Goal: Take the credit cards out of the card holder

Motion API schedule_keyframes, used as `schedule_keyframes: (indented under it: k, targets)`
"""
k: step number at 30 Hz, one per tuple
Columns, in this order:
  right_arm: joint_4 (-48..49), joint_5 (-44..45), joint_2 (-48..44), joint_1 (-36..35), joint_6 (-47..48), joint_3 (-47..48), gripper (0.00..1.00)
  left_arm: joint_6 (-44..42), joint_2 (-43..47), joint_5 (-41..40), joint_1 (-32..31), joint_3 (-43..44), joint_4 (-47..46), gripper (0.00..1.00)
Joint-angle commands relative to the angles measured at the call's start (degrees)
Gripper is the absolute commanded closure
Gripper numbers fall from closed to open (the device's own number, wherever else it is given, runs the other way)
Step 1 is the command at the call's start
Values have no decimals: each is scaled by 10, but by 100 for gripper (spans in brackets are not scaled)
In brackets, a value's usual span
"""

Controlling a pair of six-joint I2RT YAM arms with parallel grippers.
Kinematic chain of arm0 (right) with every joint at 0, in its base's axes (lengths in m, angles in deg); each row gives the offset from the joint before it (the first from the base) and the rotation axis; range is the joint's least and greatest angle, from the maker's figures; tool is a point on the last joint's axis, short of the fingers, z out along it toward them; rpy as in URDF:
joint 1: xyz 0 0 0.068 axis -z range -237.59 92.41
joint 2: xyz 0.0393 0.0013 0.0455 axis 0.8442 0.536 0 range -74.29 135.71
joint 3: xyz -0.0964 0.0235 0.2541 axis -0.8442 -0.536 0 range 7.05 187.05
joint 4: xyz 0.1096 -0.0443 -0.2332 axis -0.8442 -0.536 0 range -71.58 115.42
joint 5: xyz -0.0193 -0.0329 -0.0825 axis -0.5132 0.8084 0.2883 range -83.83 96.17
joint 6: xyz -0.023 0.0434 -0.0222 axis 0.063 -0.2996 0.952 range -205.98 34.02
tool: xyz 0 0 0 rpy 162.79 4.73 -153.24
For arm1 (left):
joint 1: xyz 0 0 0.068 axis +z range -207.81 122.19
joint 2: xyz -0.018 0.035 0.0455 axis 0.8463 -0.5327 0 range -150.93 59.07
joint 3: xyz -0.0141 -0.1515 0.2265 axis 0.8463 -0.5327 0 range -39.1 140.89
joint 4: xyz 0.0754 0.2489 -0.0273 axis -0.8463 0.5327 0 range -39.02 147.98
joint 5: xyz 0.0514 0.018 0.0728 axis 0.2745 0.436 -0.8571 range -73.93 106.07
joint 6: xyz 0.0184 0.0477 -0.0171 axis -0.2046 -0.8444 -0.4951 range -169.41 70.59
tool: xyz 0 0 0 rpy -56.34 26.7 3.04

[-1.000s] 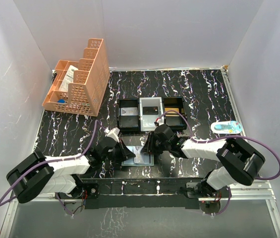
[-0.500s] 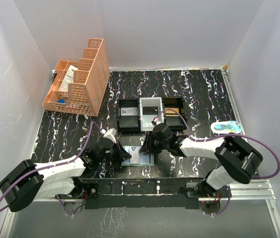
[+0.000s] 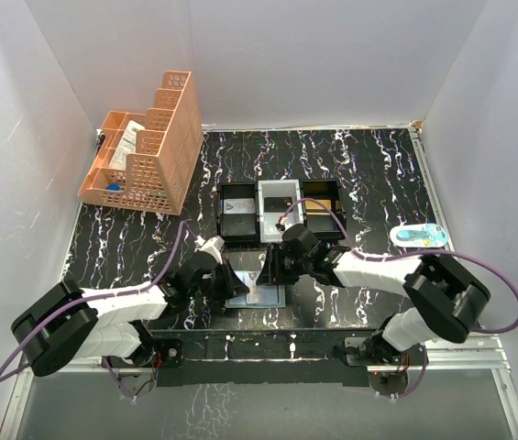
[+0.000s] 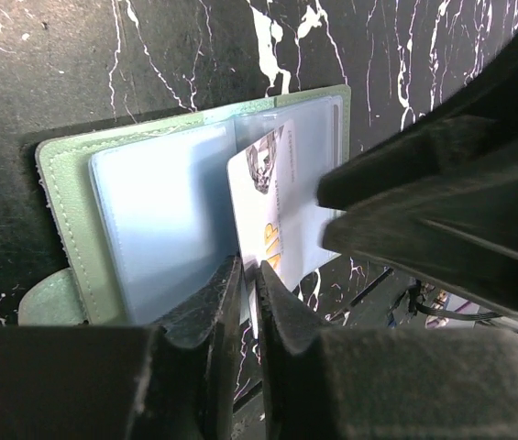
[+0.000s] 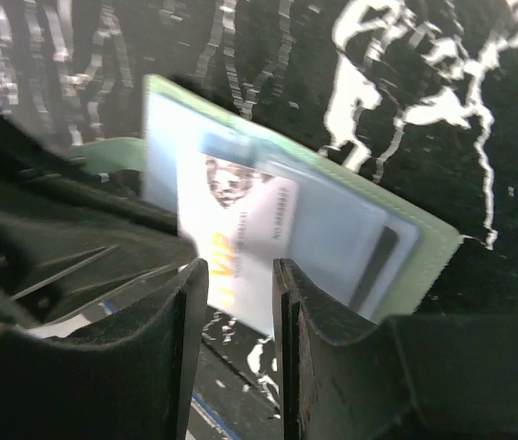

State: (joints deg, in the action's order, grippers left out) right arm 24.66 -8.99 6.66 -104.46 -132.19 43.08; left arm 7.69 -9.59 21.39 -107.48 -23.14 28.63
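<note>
The card holder (image 4: 162,211) lies open on the black marbled table, green rim outside, pale blue panels inside (image 3: 257,295). A white credit card (image 4: 281,202) with orange lettering sticks halfway out of its right-hand pocket. My left gripper (image 4: 249,268) is closed to a thin slit on that card's near edge; seen from above, this gripper (image 3: 234,284) is at the holder's left side. My right gripper (image 5: 240,266) hovers open over the same card (image 5: 240,220), its fingers straddling it without touching. A dark stripe (image 5: 378,257) shows inside the holder's right-hand pocket (image 5: 350,229).
A black-and-white three-compartment tray (image 3: 280,211) stands just behind the grippers. An orange lattice organiser (image 3: 144,147) fills the back left corner. A small white-and-blue item (image 3: 419,236) lies at the right edge. White walls close in three sides.
The left arm's elbow dropped and came back up while its gripper stayed at the holder. The right gripper's fingers spread a little wider. The holder has not shifted.
</note>
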Motion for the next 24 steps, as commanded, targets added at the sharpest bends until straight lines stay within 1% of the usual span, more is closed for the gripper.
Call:
schedule_keyframes:
  k: [1, 2, 4, 6, 9, 11, 15, 17, 19, 22, 24]
  targets:
    - [-21, 21, 40, -1, 9, 19, 68, -7, 3, 16, -1, 23, 3, 85]
    - [-23, 30, 41, -1, 8, 13, 68, -8, 4, 18, -1, 21, -1, 81]
    - [-20, 42, 38, -1, 1, 1, 69, -9, 0, 25, -1, 17, -15, 75]
    - [-9, 43, 33, -1, -2, -9, 69, -12, -12, 36, 0, 23, -28, 73]
    - [-4, 50, 26, -1, -8, -18, 70, -10, -33, 62, 0, 29, -62, 72]
    - [-1, 56, 21, -1, -9, -24, 70, -4, -41, 61, 0, 31, -68, 76]
    - [-2, 63, 14, -1, -9, -29, 70, 12, -40, 56, 0, 24, -88, 77]
    - [-5, 69, 12, -1, -13, -29, 71, 20, -37, 53, 0, 16, -108, 81]
    - [-7, 74, 10, -1, -15, -27, 71, 31, -33, 47, 0, 3, -125, 87]
    - [-9, 86, 0, -1, -18, -27, 70, 17, -29, 45, 0, 14, -95, 98]
    - [-18, 91, -8, 0, -9, -20, 69, 0, -21, 46, 0, 26, -55, 100]
